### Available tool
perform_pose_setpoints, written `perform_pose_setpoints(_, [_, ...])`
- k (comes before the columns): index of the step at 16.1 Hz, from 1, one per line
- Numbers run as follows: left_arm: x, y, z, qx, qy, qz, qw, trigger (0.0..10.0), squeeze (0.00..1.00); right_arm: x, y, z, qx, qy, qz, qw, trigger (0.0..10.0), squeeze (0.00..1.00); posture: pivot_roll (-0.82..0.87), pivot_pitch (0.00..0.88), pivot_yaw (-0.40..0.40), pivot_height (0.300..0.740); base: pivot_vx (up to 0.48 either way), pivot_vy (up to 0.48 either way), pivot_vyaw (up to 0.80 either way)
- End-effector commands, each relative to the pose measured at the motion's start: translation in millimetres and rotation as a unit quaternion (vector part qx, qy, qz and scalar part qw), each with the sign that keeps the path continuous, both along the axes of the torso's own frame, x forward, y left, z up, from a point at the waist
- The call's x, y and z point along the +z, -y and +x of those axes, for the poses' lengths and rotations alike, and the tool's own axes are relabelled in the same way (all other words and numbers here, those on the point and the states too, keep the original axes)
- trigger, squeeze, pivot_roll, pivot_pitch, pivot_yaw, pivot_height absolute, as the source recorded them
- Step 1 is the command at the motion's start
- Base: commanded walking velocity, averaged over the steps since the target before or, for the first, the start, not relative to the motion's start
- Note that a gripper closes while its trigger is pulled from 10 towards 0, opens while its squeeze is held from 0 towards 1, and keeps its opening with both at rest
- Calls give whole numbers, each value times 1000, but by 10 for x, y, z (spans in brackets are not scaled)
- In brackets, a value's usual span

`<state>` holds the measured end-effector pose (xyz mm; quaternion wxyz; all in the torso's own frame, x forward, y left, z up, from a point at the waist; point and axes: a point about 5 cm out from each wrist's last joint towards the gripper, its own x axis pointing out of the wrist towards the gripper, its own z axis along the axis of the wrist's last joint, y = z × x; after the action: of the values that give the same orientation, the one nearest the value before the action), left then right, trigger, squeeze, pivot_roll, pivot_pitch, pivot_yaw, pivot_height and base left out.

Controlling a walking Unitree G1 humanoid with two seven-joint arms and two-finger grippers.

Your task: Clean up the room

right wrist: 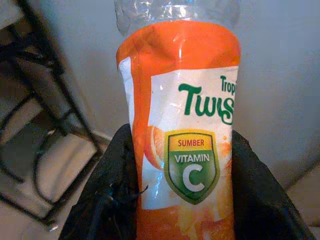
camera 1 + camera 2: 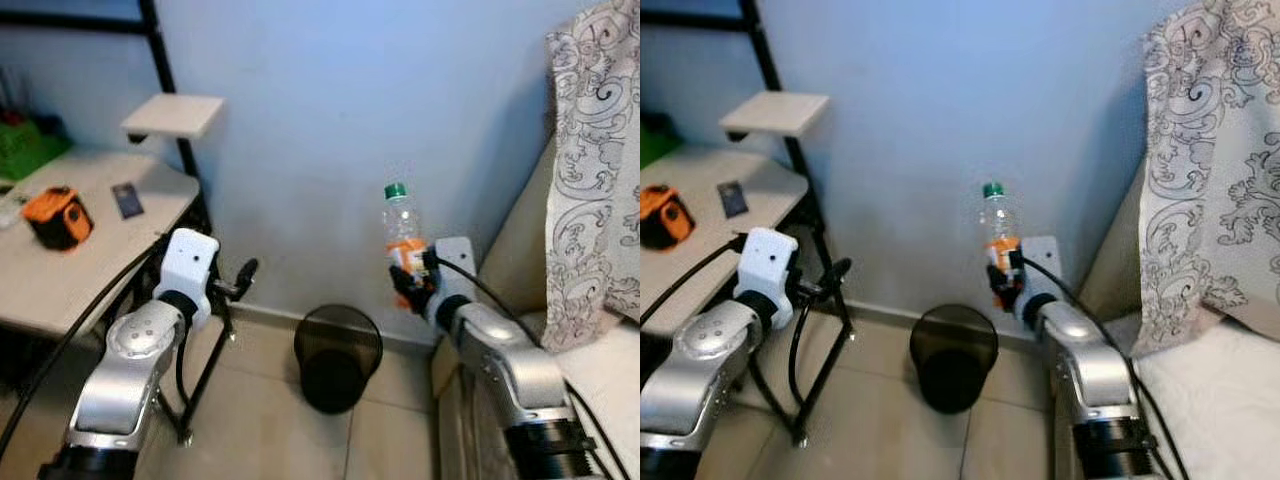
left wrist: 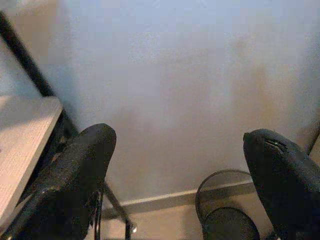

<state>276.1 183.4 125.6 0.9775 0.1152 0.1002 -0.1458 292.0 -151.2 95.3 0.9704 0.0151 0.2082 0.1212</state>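
From the head camera's left eye, the right claw (image 2: 412,278) grips a clear plastic bottle (image 2: 402,232) with a green cap and orange label, held upright against the pale blue wall. A black mesh wastebasket (image 2: 338,357) stands on the tiled floor below and to the robot's left of the bottle, so the right arm is the one placed to carry it across and down. The left claw (image 2: 240,278) hovers beside a white tabletop (image 2: 70,250) that bears an orange gadget (image 2: 57,217) and a small dark card (image 2: 127,199).

In the right eye view, a patterned cloth (image 2: 1210,190) hangs over pale furniture on the robot's right, probably a sofa, though its shape is hard to make out.

The left wrist view shows that claw's two black fingers (image 3: 75,180) spread wide with nothing between them, the wastebasket rim on the floor beyond.

The right wrist view has the bottle's label close up, its long axis running upright between the two black pads (image 1: 112,190), which press on either side of its lower half.
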Motion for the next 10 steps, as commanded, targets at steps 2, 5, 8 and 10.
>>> perform_pose_setpoints(2, [12,69,-5,-21,2,-2,1000,10000,0,35,116,18,-12,9,-15,1000,10000,0,40,0,6,740,375,0,0])
perform_pose_setpoints(5, [7,67,-13,-28,1,-2,1000,10000,0,36,170,35,5,9,-34,999,10000,0,35,0,8,740,375,0,0])
perform_pose_setpoints(8, [2,70,-11,-32,0,0,999,10000,0,28,181,99,41,3,-55,998,10000,0,47,0,-2,740,368,0,0])
perform_pose_setpoints(10, [-19,121,-41,-89,-14,16,996,10000,0,-110,183,204,89,-28,-111,989,10000,0,50,0,-2,740,139,0,0])
